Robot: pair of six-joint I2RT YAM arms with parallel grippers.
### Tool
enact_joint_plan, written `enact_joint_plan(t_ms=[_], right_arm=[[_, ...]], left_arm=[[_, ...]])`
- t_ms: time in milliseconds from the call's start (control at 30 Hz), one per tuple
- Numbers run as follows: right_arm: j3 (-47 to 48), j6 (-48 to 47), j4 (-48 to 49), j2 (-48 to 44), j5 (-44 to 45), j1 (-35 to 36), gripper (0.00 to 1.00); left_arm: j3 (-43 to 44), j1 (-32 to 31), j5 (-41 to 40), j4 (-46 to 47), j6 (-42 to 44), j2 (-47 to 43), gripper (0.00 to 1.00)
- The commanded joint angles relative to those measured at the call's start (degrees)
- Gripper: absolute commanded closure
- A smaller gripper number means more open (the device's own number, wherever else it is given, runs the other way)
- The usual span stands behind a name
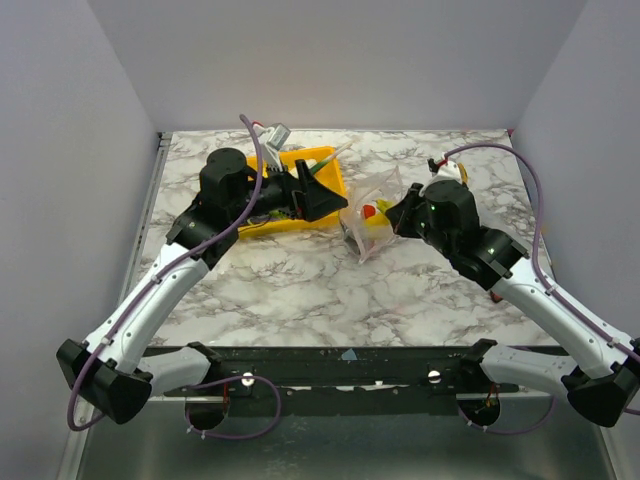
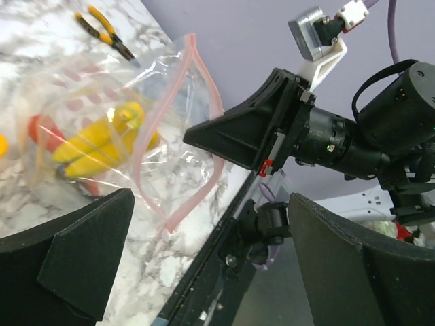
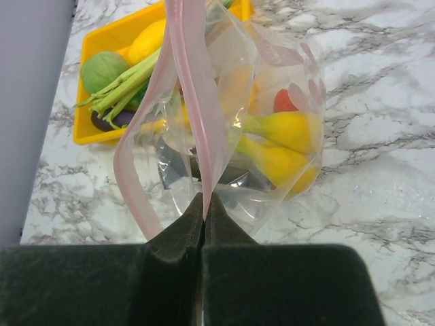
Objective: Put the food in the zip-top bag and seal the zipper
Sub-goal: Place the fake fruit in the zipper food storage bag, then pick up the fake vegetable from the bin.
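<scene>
The zip-top bag [image 1: 366, 225] stands on the table right of the yellow tray, its mouth open. My right gripper [image 3: 204, 202] is shut on one side of the pink zipper [image 3: 197, 102] and holds it up; it also shows in the top view [image 1: 397, 214]. Inside the bag lie a yellow banana [image 3: 282, 146], a red fruit [image 3: 285, 102] and a dark grey thing [image 3: 180, 166]. My left gripper [image 2: 211, 224] is open and empty, facing the bag's mouth [image 2: 170, 136]; in the top view it [image 1: 318, 198] hangs over the tray's right end.
The yellow tray [image 3: 92, 132] holds a green cabbage [image 3: 102, 68], leeks [image 3: 126, 85], a yellow-orange piece [image 3: 146, 41] and a dark piece. Yellow-handled pliers [image 2: 102, 30] lie on the marble beyond the bag. Walls close in the table at the left, back and right.
</scene>
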Motion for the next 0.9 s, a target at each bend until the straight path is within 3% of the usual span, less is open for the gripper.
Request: enact_joint_plan(t_ms=[0,300,533,867], right_arm=[[0.7,-1.3,-2.9,-0.7,5.3,0.4,1.00],[4.1,-2.9,-7.1,-1.4,9.2,0.4,0.99],[12.6,-6.0,-14.0,-4.2,11.1,0.4,1.00],[7.9,-7.7,-12.0,-3.8,8.9,0.4,0.99]], left_arm=[[-2.1,3.2,-2.3,1.4,5.2,-4.8,0.02],[-2.4,10.3,-25.5,-11.7,7.0,-9.3,0.02],[-3.9,20.1,-18.5,-8.3,2.5,2.3,0.03],[15.0,21.9,-14.9,-15.9,10.2,29.6,0.16]])
